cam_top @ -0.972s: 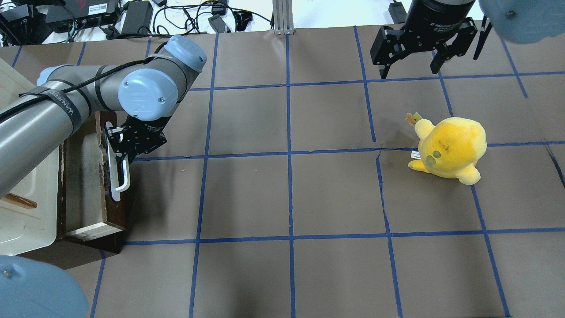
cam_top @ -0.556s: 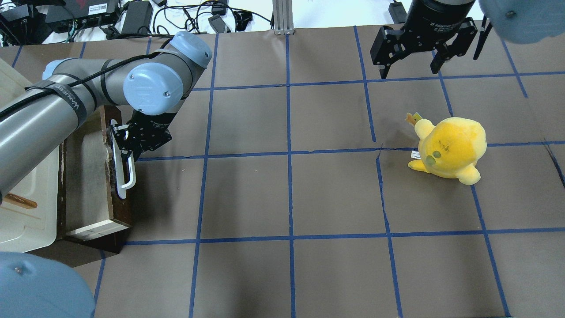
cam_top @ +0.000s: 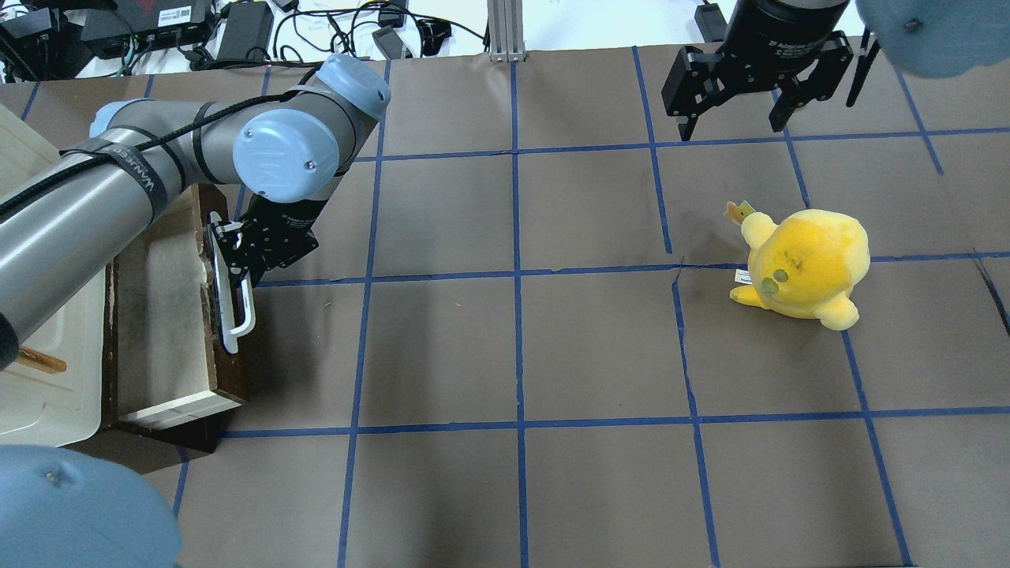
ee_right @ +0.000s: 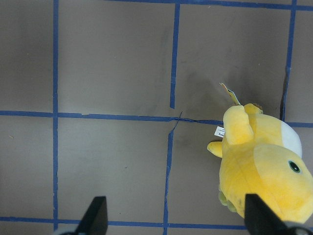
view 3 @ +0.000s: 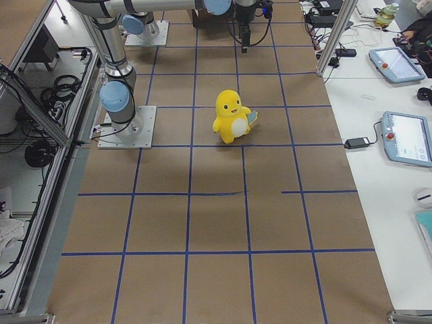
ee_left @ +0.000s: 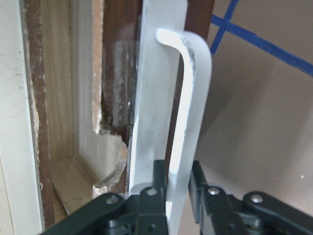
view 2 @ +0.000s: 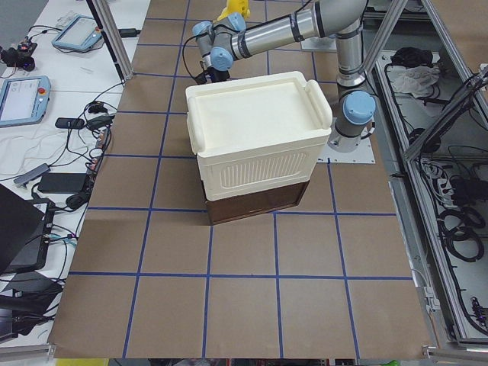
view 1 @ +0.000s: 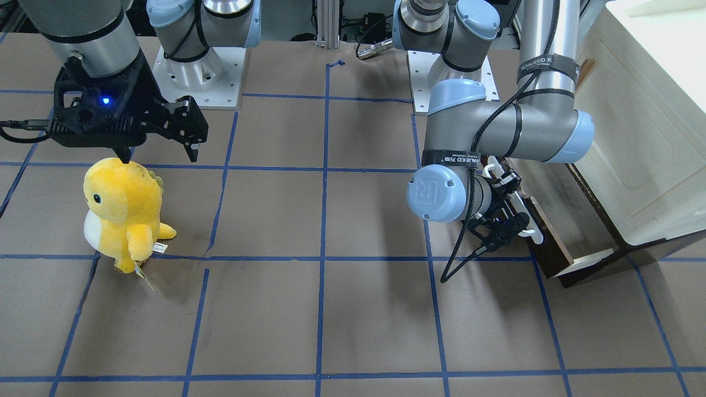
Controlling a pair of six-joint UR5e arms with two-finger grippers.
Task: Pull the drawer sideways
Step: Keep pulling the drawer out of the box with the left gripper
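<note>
Mid-pull, as a judgement from the layout. Drawer (cam_top: 170,315) partly out of the cream cabinet (cam_top: 47,394) at the robot's left end of the desk (cam_top: 513,355), with its pale floor exposed and its dark front turned toward the desk's middle.

Left pincer (cam_top: 230,272) clamped on the long white handle (cam_top: 237,323), near the bar's centre. From the left wrist view: 2 fingers (ee_left: 159,178) pressed onto the bar from either side, no gap showing, nothing else held.

The deciding relation: handle's long axis running away from the robot, square to the drawer's travel. Travel itself sideways, toward the robot's right and out from the cabinet. So a straight pull across the bar, not along it.

Worth watching: even with the grip near the centre, possibly some twist in the drawer on the way out, and binding against the cabinet's sides. Chipped wood visible on the front's inner edge beside the handle.

Left arm by far the nearer, already on the handle. Right pincer (cam_top: 732,118) spread wide and empty, hanging above the desk's far right corner, near a yellow plush toy (cam_top: 805,264), well apart from the drawer.
</note>
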